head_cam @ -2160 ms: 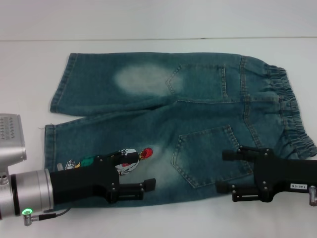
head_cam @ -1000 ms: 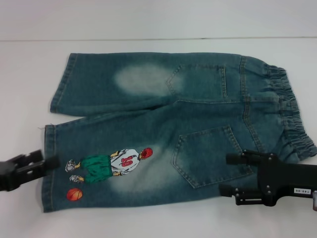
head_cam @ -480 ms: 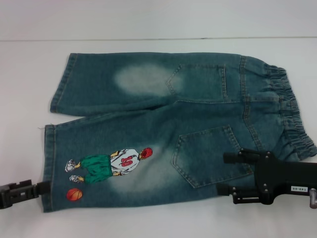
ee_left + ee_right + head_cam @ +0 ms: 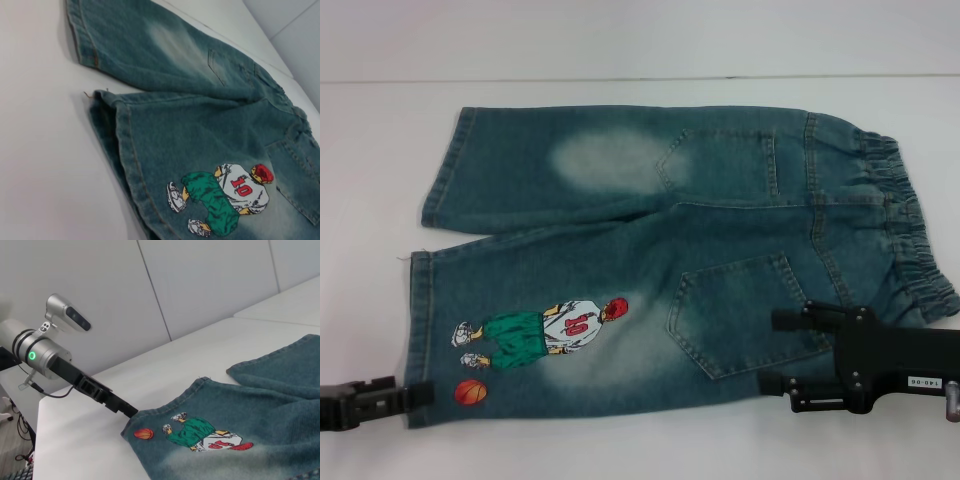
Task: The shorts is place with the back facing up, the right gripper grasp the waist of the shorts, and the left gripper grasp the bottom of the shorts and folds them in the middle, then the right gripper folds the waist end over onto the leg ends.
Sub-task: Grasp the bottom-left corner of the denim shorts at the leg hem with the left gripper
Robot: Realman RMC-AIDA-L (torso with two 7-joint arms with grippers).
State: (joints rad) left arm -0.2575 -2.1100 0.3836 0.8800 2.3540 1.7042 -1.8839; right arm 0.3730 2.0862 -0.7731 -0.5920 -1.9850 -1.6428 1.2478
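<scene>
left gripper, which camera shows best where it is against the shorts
The right wrist view: the left gripper reaches in from the side and meets the near leg's hem corner of the shorts, beside the basketball print. The head view shows the left gripper mostly cut off at the frame's edge. The left wrist view shows denim and white table, no fingers.

My left gripper [image 4: 127,410] is matte black and slim, on a boxy black link. Behind it sits a silver wrist cylinder [image 4: 37,352] with a glowing green ring light, a thin grey cable and a silver camera pod. My right gripper [image 4: 782,350] is black too, with small screws and a white label.
</scene>
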